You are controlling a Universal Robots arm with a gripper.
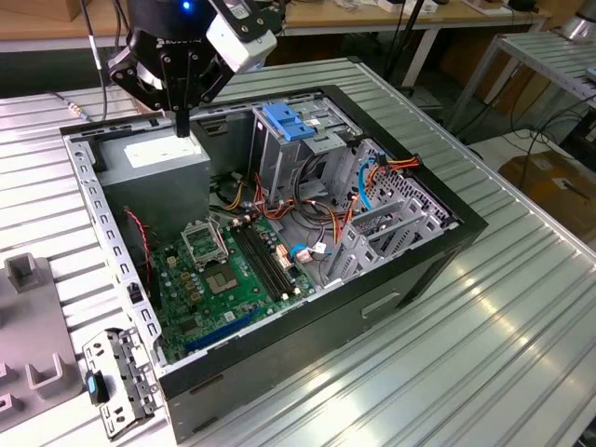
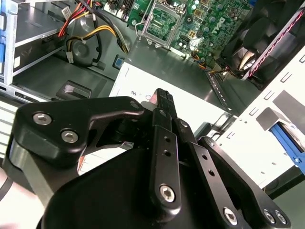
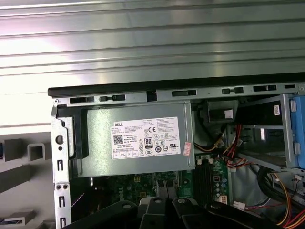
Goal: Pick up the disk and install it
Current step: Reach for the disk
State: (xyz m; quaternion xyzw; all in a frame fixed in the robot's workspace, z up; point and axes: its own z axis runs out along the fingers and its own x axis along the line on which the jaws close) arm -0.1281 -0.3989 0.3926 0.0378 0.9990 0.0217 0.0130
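Note:
My gripper (image 1: 182, 123) hangs over the back corner of the open computer case (image 1: 410, 270), just above the grey power supply (image 1: 154, 163). Its black fingers (image 2: 163, 98) are pressed together with nothing between them. In the second wrist view a bright blue plastic rail (image 2: 286, 143) peeks in beyond the case's pale side wall; it looks like part of the disk's carrier, and the rest is out of frame. The first wrist view looks down on the power supply's white label (image 3: 145, 137).
A tall metal drive cage topped by a blue latch (image 1: 284, 121) stands mid-case, with loose cables (image 1: 307, 219) beside it and the green motherboard (image 1: 233, 270) lower down. Grey fixtures (image 1: 23, 270) and a loose metal bracket (image 1: 116, 382) lie on the ribbed table at the exterior view's left.

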